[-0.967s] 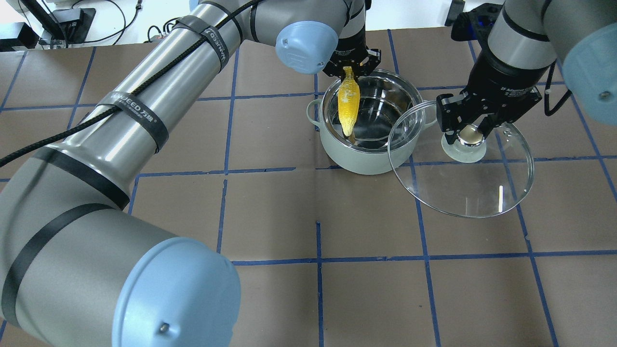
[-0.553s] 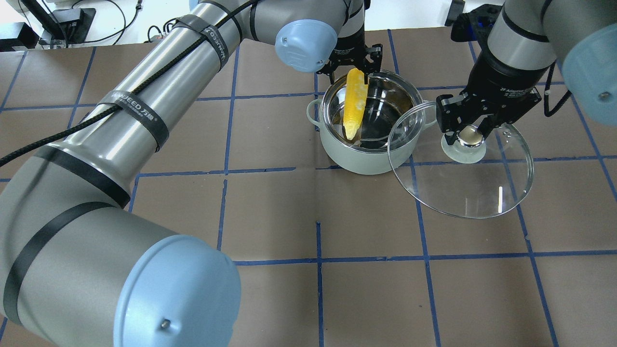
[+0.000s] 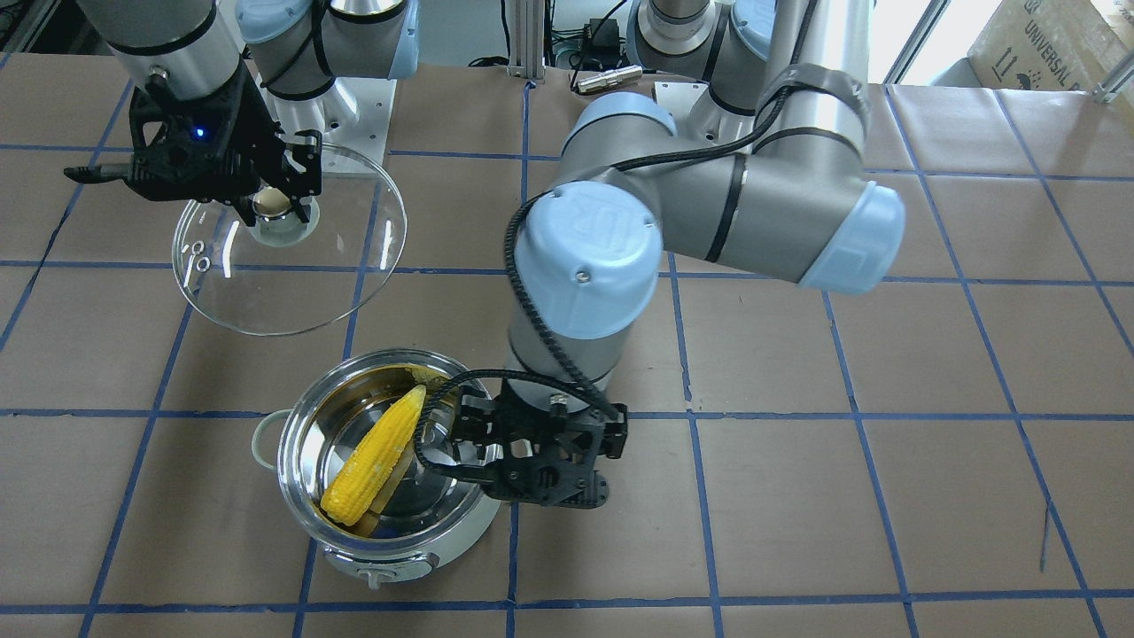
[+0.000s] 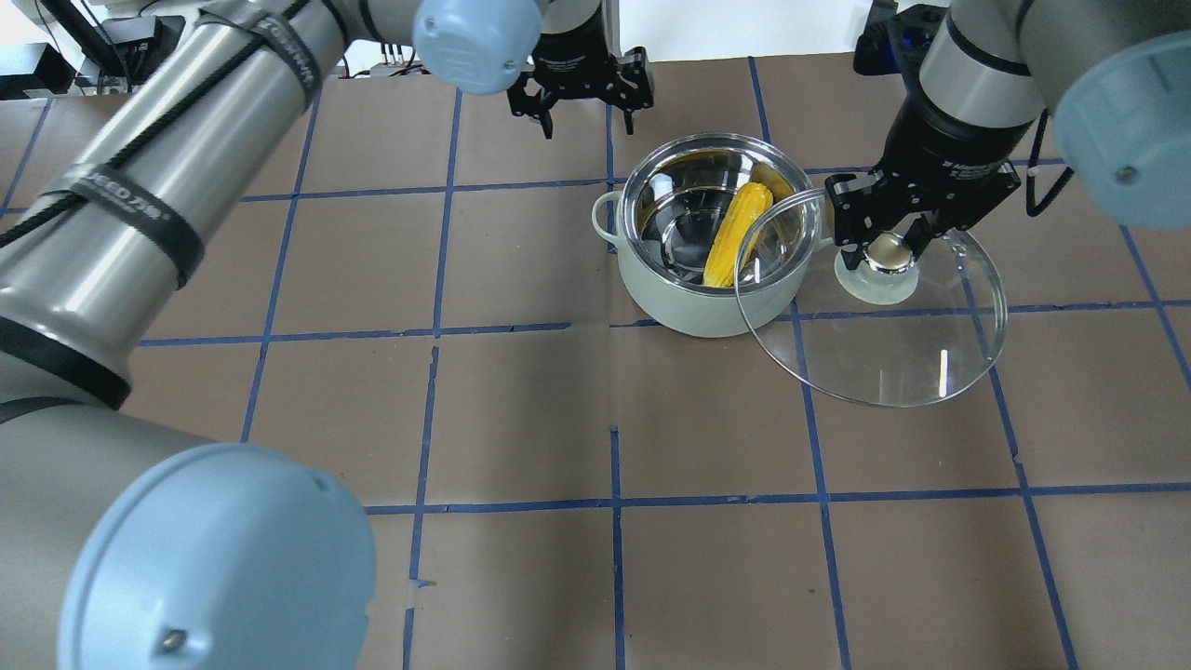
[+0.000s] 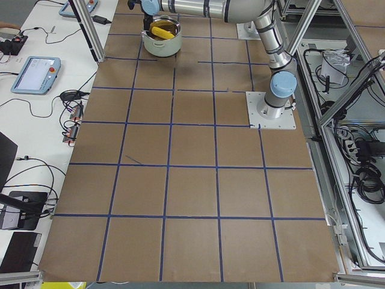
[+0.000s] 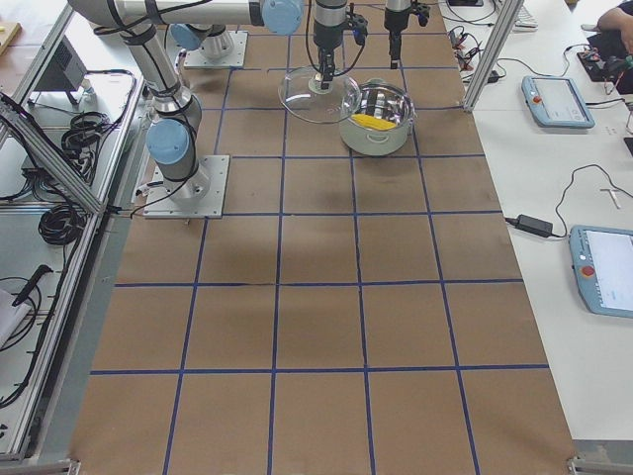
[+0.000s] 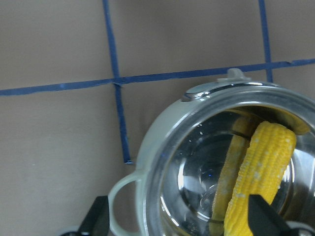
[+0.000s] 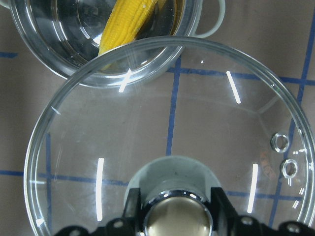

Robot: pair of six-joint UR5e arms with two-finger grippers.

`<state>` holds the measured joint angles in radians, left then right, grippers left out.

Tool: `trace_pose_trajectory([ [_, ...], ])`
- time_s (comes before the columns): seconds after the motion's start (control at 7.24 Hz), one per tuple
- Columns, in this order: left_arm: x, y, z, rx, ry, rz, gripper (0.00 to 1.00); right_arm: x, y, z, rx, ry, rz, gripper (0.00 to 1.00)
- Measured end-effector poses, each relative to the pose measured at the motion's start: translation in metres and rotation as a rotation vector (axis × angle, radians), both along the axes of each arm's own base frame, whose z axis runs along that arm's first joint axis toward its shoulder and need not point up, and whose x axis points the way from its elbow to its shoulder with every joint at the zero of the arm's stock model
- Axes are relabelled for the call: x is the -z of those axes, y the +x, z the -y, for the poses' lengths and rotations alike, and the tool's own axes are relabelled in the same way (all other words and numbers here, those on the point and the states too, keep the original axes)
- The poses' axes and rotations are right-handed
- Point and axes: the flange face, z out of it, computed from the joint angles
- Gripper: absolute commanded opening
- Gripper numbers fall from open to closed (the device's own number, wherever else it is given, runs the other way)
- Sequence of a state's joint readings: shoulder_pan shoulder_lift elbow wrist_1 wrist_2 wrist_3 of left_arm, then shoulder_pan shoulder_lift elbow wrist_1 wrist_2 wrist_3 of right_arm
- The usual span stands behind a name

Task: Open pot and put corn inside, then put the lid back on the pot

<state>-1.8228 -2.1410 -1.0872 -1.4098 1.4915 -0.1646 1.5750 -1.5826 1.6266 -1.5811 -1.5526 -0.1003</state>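
Seen from above and behind the robot, the pot (image 4: 670,312) stands open on the table (image 4: 521,577), one loop handle at its 9 o'clock. The corn (image 4: 730,237) is inside it, lying across the steel bowl. Its blunt end is by the rim at about 1 o'clock and its narrow tip points toward 6 o'clock.

The left fingers (image 4: 632,113) hang spread wide with nothing between them, off the pot's 11 o'clock side and clear of the rim. The right fingers (image 4: 849,228) pinch the knob of the lid (image 4: 893,354), which is off the pot, out at its 4 o'clock. The lid's glass edge overlaps the pot's rim at about 3 o'clock. Whether glass touches steel there, I cannot tell.
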Motion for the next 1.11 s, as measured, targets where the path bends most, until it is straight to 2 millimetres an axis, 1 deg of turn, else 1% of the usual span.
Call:
trace_pose_trajectory([
  [0.14,-0.011,0.044,-0.01,-0.002,0.01,0.021,1.0,0.013,0.008,0.023,-0.009,-0.011,0.002,0.24],
  [0.28,-0.022,0.091,-0.025,-0.037,0.022,0.057,1.0,0.024,0.019,0.047,-0.025,-0.026,0.002,0.24],
  [0.41,-0.034,0.131,-0.049,-0.075,0.039,0.086,1.0,0.03,0.032,0.07,-0.044,-0.043,0.001,0.24],
  [0.55,-0.047,0.159,-0.078,-0.092,0.057,0.101,1.0,0.036,0.047,0.092,-0.068,-0.054,0.0,0.24],
  [0.69,-0.06,0.178,-0.102,-0.098,0.079,0.107,1.0,0.042,0.063,0.11,-0.09,-0.061,-0.003,0.24],
  [0.83,-0.072,0.19,-0.118,-0.105,0.116,0.112,1.0,0.05,0.075,0.126,-0.106,-0.064,-0.004,0.24],
  [0.97,-0.081,0.196,-0.128,-0.107,0.155,0.114,1.0,0.059,0.083,0.139,-0.117,-0.066,-0.005,0.24],
  [1.11,-0.089,0.196,-0.135,-0.105,0.165,0.114,1.0,0.067,0.088,0.147,-0.123,-0.069,-0.004,0.24],
])
